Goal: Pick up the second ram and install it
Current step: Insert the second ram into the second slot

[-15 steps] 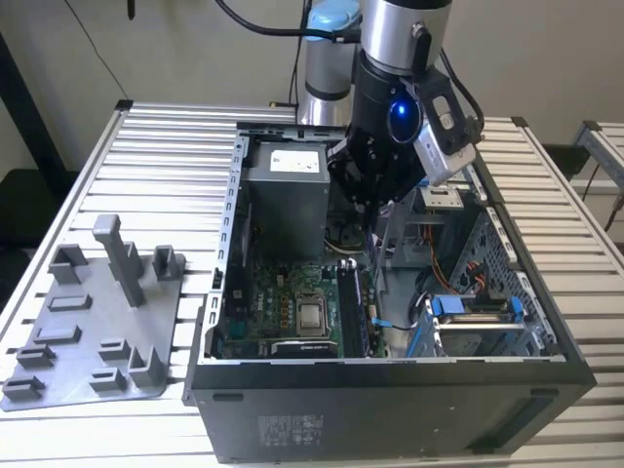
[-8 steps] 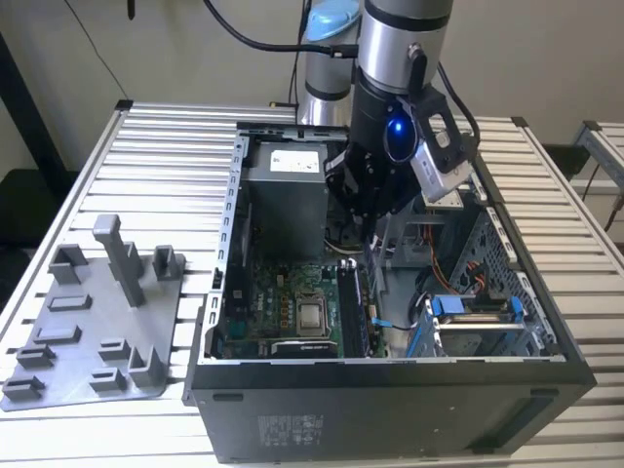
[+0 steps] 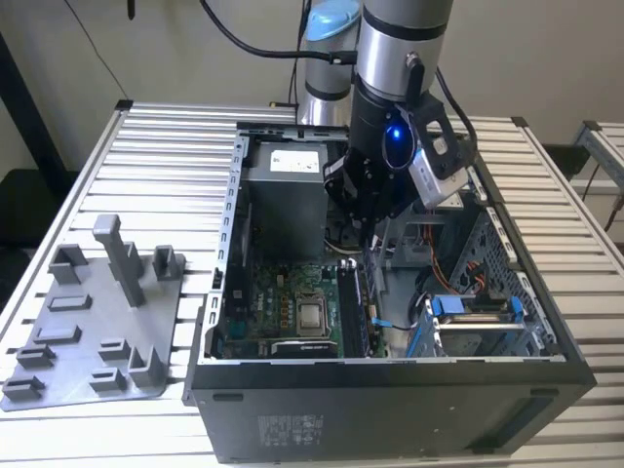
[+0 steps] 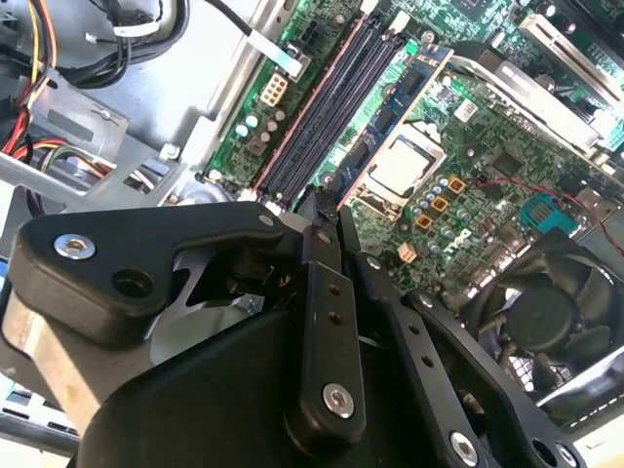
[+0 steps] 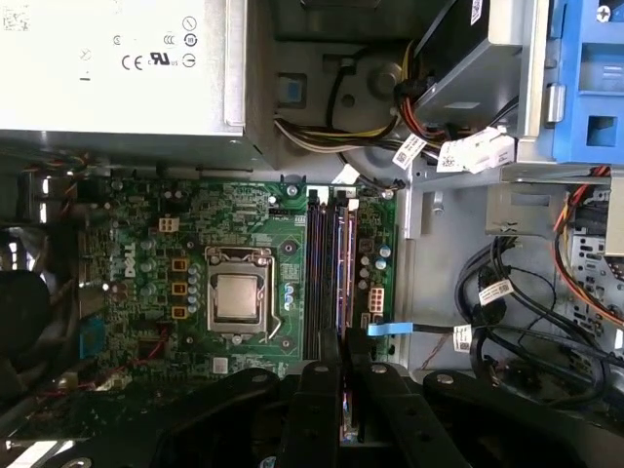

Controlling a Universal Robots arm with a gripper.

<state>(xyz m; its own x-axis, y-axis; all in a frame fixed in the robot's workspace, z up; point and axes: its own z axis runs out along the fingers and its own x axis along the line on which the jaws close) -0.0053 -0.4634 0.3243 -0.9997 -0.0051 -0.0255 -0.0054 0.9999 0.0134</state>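
The gripper (image 5: 343,359), drawn closed, hung over the memory slots (image 5: 327,278). From the processor socket (image 5: 239,297), those slots lay at three o'clock, the silver power supply (image 5: 117,68) at eleven, and the blue drive cage (image 5: 590,78) at two.

Bright even light, with glare whitening the power supply (image 5: 117,78).

Open case (image 3: 390,390) sits on the slatted table (image 3: 166,156), parts tray (image 3: 88,341) off to the exterior view's left of it. Inside, power supply (image 3: 283,190) at the far end, motherboard (image 3: 283,292) nearer, memory slots (image 3: 353,302) just beside the processor (image 3: 314,315). Gripper (image 3: 368,234) hangs over those slots, drive cage (image 3: 478,322) further to the exterior view's right
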